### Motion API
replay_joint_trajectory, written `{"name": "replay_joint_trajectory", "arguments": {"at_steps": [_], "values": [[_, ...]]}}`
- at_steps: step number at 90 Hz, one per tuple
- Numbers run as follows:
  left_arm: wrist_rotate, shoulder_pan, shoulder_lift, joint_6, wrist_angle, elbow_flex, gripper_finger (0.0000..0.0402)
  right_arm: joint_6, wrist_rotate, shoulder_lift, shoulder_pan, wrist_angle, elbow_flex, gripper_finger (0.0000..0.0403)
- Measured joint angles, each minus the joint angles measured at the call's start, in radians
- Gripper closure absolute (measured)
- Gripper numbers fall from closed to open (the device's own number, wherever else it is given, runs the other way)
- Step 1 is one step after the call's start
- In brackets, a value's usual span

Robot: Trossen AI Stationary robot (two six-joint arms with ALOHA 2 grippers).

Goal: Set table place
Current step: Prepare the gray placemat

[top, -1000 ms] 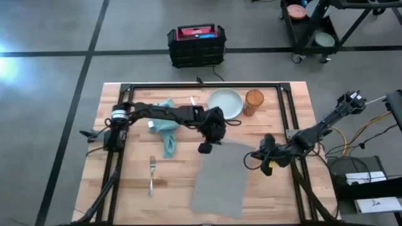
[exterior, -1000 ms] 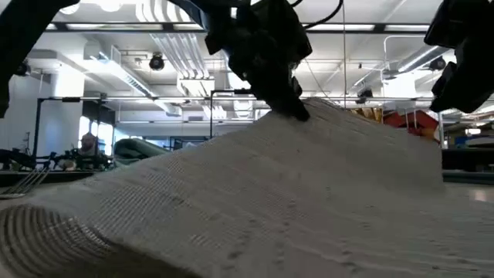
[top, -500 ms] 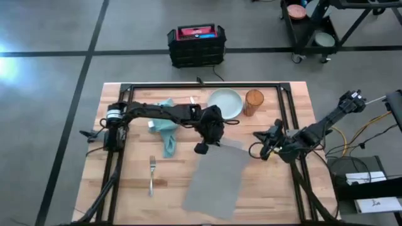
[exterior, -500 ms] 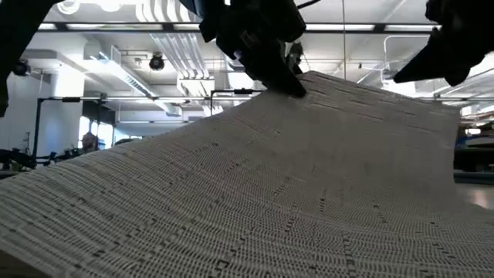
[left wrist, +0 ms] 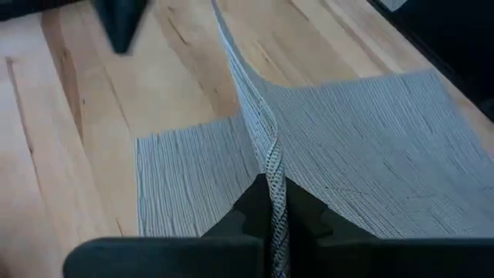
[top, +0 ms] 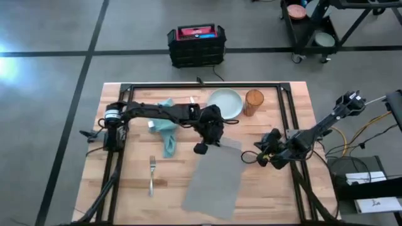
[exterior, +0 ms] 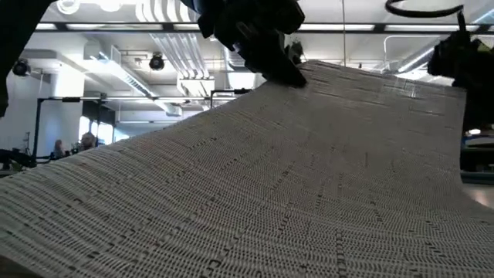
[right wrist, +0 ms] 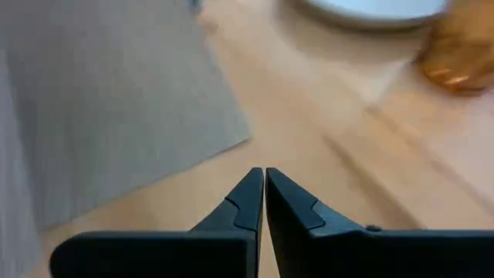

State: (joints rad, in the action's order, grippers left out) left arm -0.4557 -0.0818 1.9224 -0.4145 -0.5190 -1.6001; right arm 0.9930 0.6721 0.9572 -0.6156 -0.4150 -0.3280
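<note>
The grey placemat (top: 213,179) is spread on the front middle of the wooden table (top: 276,194), with its far left corner lifted off the wood. That corner is clamped between the closed fingers of the left gripper (top: 202,147), which is reached in from the left side of the table; in the left wrist view the mat's edge (left wrist: 262,147) is seen pinched upright between the 2 dark fingers (left wrist: 251,212). In the low view the mat (exterior: 247,201) is seen sloping up from the tabletop to the gripper at the top.

The right gripper (top: 249,157) is held just beside the mat's right edge, over bare wood, and nothing is gripped by it; in the right wrist view its fingers (right wrist: 248,201) are pressed together with the mat's corner (right wrist: 116,100) lying flat ahead of them.

At the far side of the table a pale round plate (top: 225,102) is set, with nothing seen on it, and an amber glass (top: 254,101) stands just to its right. A teal napkin (top: 166,129) is bunched under the left arm. A fork (top: 151,174) lies on the wood well to the left of the mat.

On the floor beyond the table a black crate (top: 196,46) is placed, with something red inside it
</note>
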Motion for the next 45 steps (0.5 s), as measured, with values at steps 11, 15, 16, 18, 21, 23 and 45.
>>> {"name": "replay_joint_trajectory", "arguments": {"at_steps": [11,15,16,18,21,23,45], "values": [[-0.001,0.0,-0.01,-0.002,0.0,0.0,0.0401,-0.24,-0.03,0.044,-0.015,0.344,0.076,0.0401],[0.0,0.0,-0.012,-0.003,0.001,0.0,0.0401,-0.342,-0.034,0.055,-0.023,0.495,0.101,0.0401],[0.0,0.0,-0.012,-0.003,0.002,0.0,0.0401,-0.367,-0.035,0.058,-0.025,0.529,0.107,0.0401],[0.0,0.0,-0.013,-0.003,0.003,0.0,0.0401,-0.41,-0.036,0.065,-0.027,0.594,0.118,0.0401],[0.0,0.0,-0.013,0.0,0.002,0.0,0.0401,-0.469,-0.04,0.078,-0.028,0.682,0.133,0.0401],[0.0,0.0,-0.013,0.001,0.002,0.0,0.0401,-0.502,-0.046,0.087,-0.028,0.725,0.14,0.0401],[0.003,0.0,-0.012,0.054,0.089,0.0,0.0401,-0.761,-0.073,0.243,-0.015,0.923,0.106,0.0401]]}}
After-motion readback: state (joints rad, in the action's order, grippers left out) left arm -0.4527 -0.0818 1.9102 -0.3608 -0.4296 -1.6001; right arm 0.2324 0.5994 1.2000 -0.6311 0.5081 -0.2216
